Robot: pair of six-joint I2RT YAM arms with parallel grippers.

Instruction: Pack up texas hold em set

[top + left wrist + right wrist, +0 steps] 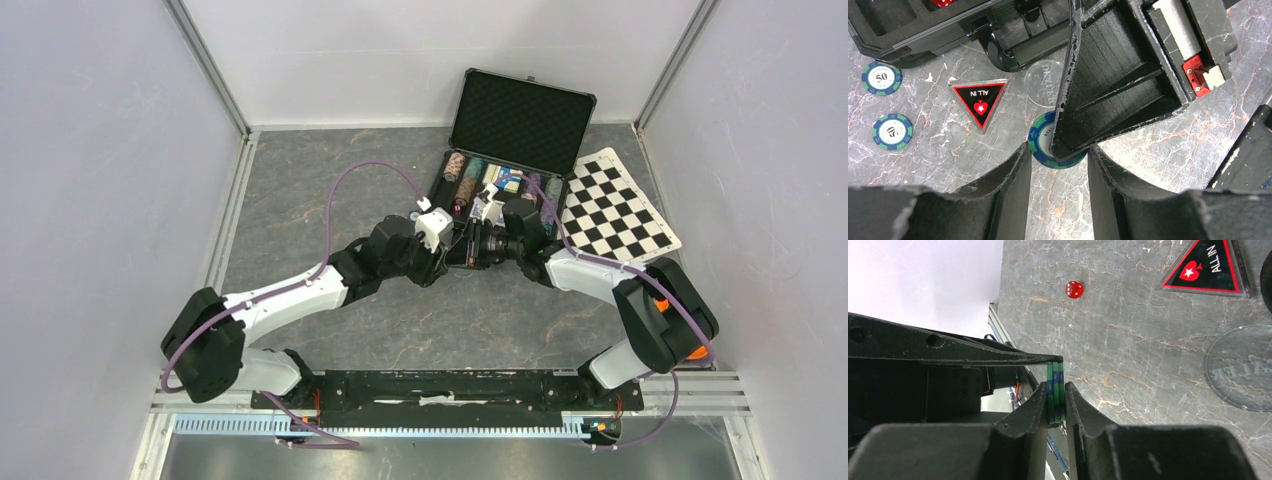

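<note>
Right fingers (1054, 405) pinch green chips (1055, 390); left fingers (1060, 185) half-open, still gripping them too; marker (979, 99), die (1074, 289) nearby

Both arms meet before the open case (520, 125) (lid up).

Even bright light, soft shadows; near foreground blurred.
</note>
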